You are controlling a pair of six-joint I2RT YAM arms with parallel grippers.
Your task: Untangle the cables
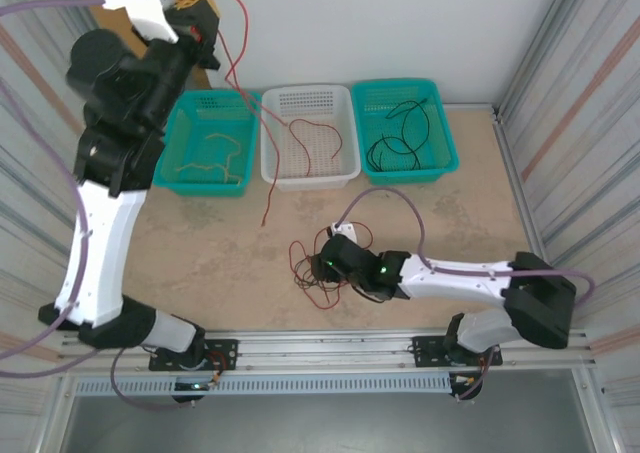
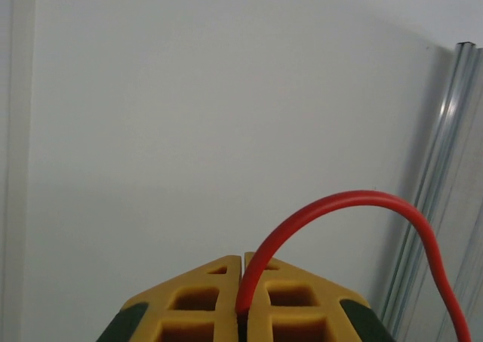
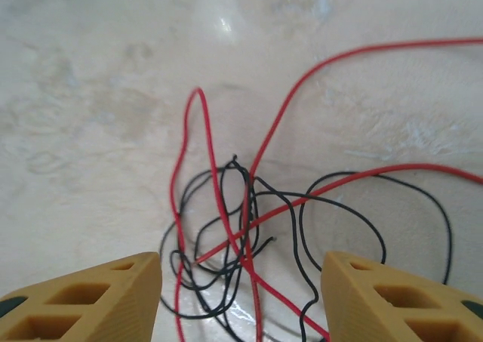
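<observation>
High at the back left, your left gripper [image 2: 241, 265] is pinched shut on a red cable [image 2: 355, 198], which arches out from between the fingers and drops across the white basket [image 1: 310, 181] down to the table [image 1: 200, 243]. Low over the near middle of the table, your right gripper [image 3: 241, 270] stands partly open and holds nothing. The tangle of red and black cables [image 3: 226, 229] lies just below and between its fingertips; a yellow-tan cable [image 1: 215, 158] lies in the left teal basket [image 1: 200, 191] and a black cable [image 1: 405, 138] in the right teal basket [image 1: 410, 176].
</observation>
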